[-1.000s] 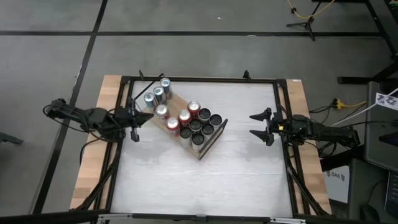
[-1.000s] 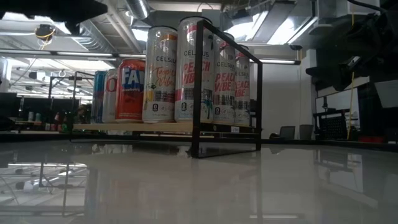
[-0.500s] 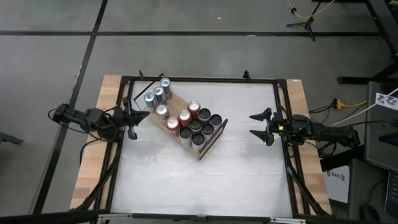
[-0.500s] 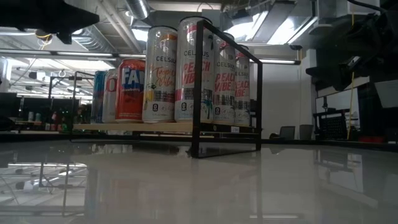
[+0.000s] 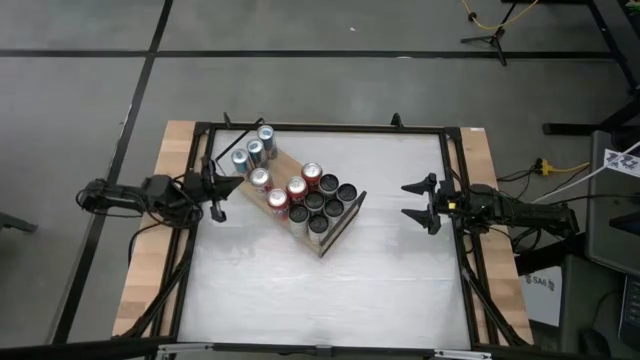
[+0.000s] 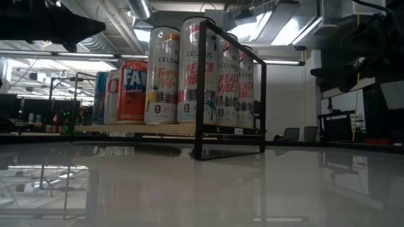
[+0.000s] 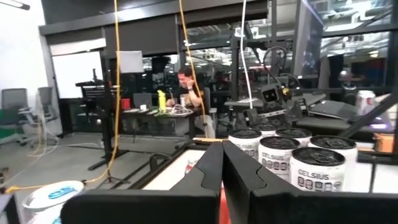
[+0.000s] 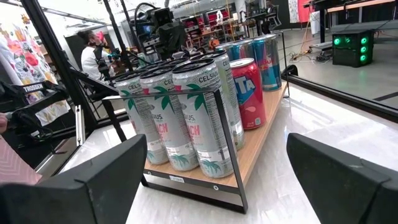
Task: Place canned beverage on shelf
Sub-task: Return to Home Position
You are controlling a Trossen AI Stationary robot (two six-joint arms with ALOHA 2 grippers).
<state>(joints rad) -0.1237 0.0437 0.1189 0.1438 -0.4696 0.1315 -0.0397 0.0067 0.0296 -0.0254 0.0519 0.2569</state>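
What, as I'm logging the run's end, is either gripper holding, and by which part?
Nothing. The left gripper is shut and empty at the white table's left edge; the right gripper is open and empty at the right edge.

Bright ceiling lights (image 6: 281, 28) — glossy tabletop (image 6: 252, 189) w/ glare, reflections.

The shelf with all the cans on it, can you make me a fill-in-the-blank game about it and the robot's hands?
1. The tall cans at the black-framed end of the shelf say ___.
2. From above, three cans in a row on it look ___.
3. The right hand holds nothing; its fingers are wide ___.
4. The left hand hangs by the ___ side of the table.

Missing words: Celsius, red, open, left.
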